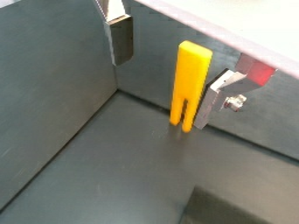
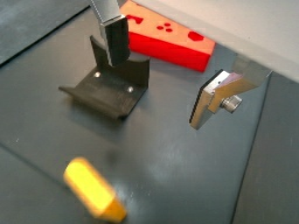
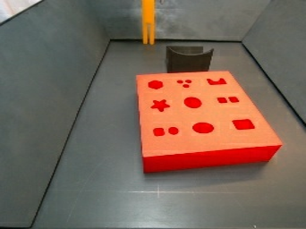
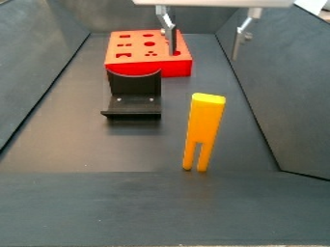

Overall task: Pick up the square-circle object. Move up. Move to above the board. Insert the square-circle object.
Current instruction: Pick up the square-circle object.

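Observation:
The square-circle object (image 4: 203, 130) is a slim orange-yellow peg standing upright on its two prongs on the dark floor. It also shows in a side view (image 3: 148, 21) by the far wall and in both wrist views (image 1: 191, 83) (image 2: 93, 189). The board (image 3: 203, 143) is a flat bright-red block with darker shaped holes, also seen in other views (image 4: 123, 60) (image 2: 176, 52). My gripper (image 4: 206, 41) is open and empty, held above the floor between the peg and the board. It shows in both wrist views (image 1: 162, 91) (image 2: 158, 92). The peg touches neither finger.
The dark fixture (image 4: 133, 96) stands on the floor between the board and the peg, also seen in other views (image 3: 188, 58) (image 2: 107, 87). Grey sloping walls (image 3: 72, 63) enclose the floor on all sides.

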